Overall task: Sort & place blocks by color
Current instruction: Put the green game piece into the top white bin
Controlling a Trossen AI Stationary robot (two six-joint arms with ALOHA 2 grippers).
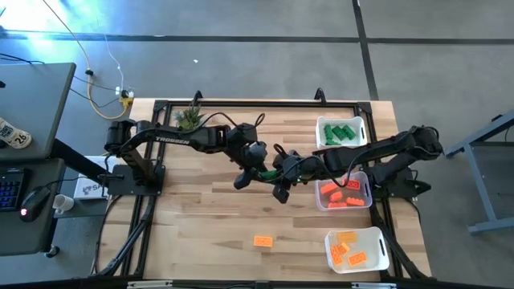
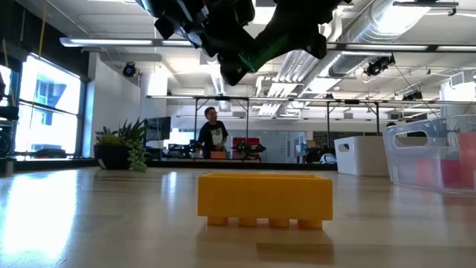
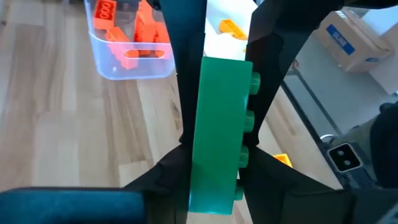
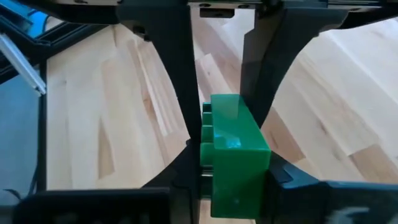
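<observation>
A yellow-orange block (image 2: pixel 265 199) lies studs-down on the wooden table (image 1: pixel 209 233), low in the frame's centre. Above mid-table, the left gripper (image 3: pixel 214 124) and right gripper (image 4: pixel 221 134) meet, both clamped on one green block (image 3: pixel 219 130); it appears to be a single brick. Right of frame, three bins hold green (image 1: pixel 342 132), red-orange (image 1: pixel 342 193) and yellow-orange blocks (image 1: pixel 352 249).

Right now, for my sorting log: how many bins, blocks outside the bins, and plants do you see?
Bins: 3
Blocks outside bins: 2 (yellow-orange block lying loose, green block held aloft)
Potted plant: 1
Total: 6
</observation>
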